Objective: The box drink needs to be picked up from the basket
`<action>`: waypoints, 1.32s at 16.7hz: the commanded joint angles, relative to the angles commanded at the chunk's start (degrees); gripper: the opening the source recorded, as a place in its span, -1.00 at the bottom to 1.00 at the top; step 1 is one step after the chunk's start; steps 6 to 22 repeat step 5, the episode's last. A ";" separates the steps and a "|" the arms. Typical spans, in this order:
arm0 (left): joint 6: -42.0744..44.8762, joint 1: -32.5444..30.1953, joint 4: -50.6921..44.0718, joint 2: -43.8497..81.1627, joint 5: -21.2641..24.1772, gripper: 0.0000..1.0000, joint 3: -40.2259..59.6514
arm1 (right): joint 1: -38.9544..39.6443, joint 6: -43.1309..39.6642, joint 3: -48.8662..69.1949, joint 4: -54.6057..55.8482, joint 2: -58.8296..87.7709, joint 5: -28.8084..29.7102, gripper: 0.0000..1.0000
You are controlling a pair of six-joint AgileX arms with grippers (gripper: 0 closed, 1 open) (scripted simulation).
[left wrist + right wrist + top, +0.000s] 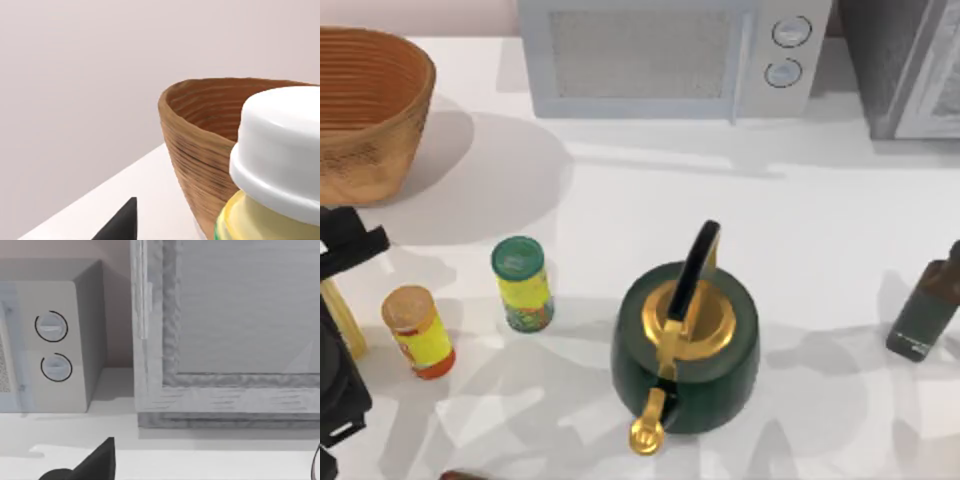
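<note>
At the table's left edge, the left gripper (345, 262) was open and empty close to a white-capped bottle, outside the basket (365, 95). A loose grasp could have dropped it onto the orange-lidded can (417, 331) beside.

A rendered kitchen counter. A white table (620, 200) runs up to a pale wall, and a microwave (670, 55) with two round dials stands at its far edge beside a grey cabinet-like appliance (905, 65) at the far right. A green kettle (685, 345) with gold trim, a dark bottle (928, 305), two drink cans and a wicker basket (365, 110) sit about, all household kitchenware.
</note>
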 joint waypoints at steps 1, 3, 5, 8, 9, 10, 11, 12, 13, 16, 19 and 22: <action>0.00 0.00 0.00 0.00 0.00 1.00 0.00 | 0.00 0.00 0.00 0.00 0.00 0.00 1.00; 0.00 0.00 0.00 0.00 0.00 1.00 0.00 | 0.00 0.00 0.00 0.00 0.00 0.00 1.00; 0.00 0.00 0.00 0.00 0.00 1.00 0.00 | 0.00 0.00 0.00 0.00 0.00 0.00 1.00; 0.00 0.00 0.00 0.00 0.00 1.00 0.00 | 0.00 0.00 0.00 0.00 0.00 0.00 1.00; 0.00 0.00 0.00 0.00 0.00 1.00 0.00 | 0.00 0.00 0.00 0.00 0.00 0.00 1.00; 0.00 0.00 0.00 0.00 0.00 1.00 0.00 | 0.00 0.00 0.00 0.00 0.00 0.00 1.00; 0.00 0.00 0.00 0.00 0.00 1.00 0.00 | 0.00 0.00 0.00 0.00 0.00 0.00 1.00; 0.00 0.00 0.00 0.00 0.00 1.00 0.00 | 0.00 0.00 0.00 0.00 0.00 0.00 1.00; 0.00 0.00 0.00 0.00 0.00 1.00 0.00 | 0.00 0.00 0.00 0.00 0.00 0.00 1.00; 0.00 0.00 0.00 0.00 0.00 1.00 0.00 | 0.00 0.00 0.00 0.00 0.00 0.00 1.00; 0.00 0.00 0.00 0.00 0.00 1.00 0.00 | 0.00 0.00 0.00 0.00 0.00 0.00 1.00; 0.00 0.00 0.00 0.00 0.00 1.00 0.00 | 0.00 0.00 0.00 0.00 0.00 0.00 1.00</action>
